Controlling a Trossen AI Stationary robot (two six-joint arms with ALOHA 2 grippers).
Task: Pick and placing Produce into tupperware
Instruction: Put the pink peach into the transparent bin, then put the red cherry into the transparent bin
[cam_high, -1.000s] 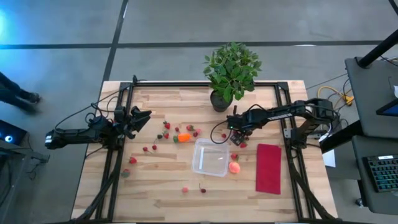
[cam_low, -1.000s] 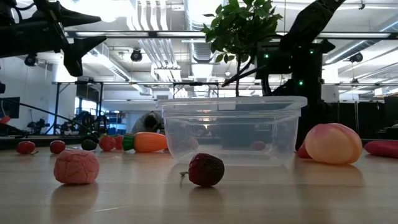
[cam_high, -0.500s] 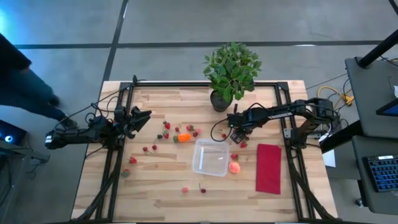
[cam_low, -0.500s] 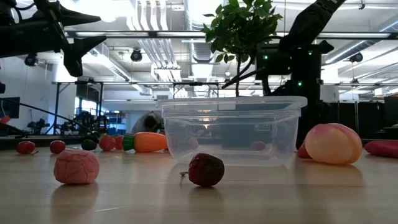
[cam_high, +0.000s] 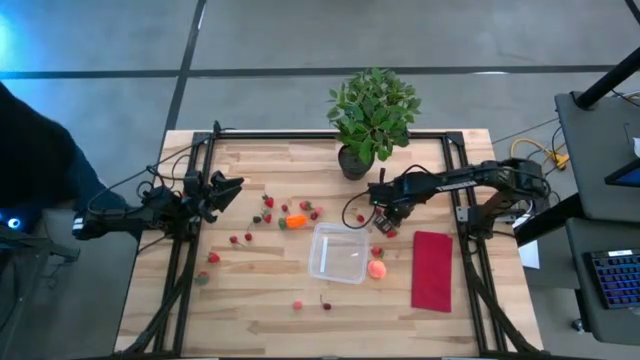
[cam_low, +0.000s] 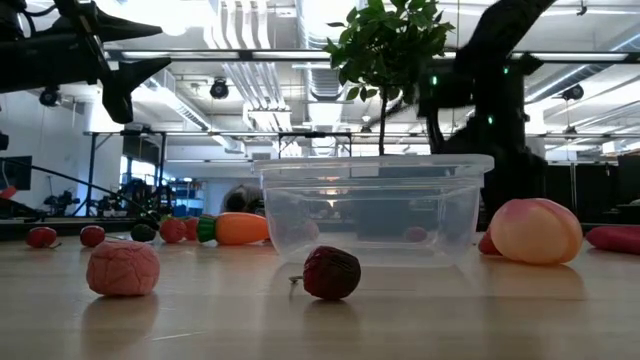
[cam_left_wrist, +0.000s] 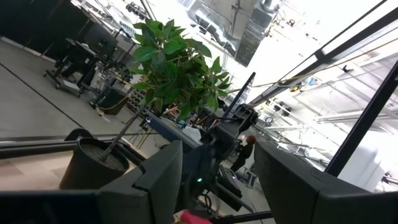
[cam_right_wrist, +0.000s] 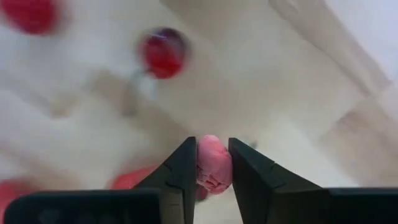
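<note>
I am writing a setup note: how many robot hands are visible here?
2. The left hand hovers open and empty over the left side of the table. The right hand, right of the clear box's back right corner, is shut on a pink berry.

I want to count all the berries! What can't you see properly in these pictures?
- High view: the tiny red berries are too small to tell apart.
- Low view: the clear plastic tub hides berries behind it.
- Right wrist view: the right hand pinches a pink piece; its fingers cover the sides, and the background is blurred.
</note>
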